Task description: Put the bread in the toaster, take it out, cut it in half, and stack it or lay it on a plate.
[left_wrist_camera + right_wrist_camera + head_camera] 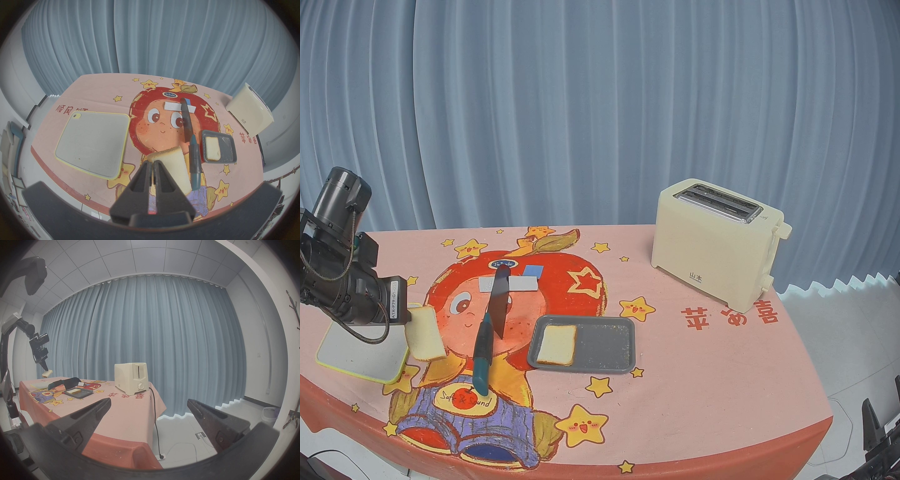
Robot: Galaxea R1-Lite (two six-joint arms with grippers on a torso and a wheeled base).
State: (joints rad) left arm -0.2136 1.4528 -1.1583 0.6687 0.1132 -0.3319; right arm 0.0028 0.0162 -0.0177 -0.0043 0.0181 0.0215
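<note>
One bread half [425,332] is hanging clamped in your left pincer [153,168] above the desk [700,375], between the cutting board [356,359] and the knife [487,337]. The other half [557,344] is lying on the grey tray [606,350]. Your right pincer [148,400] is hanging wide open, empty, beyond the toaster [712,250] end.

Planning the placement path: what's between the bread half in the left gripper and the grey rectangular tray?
A teal-handled, dark-bladed knife lies on the tablecloth between bread half and grey tray; head view shows it.
</note>
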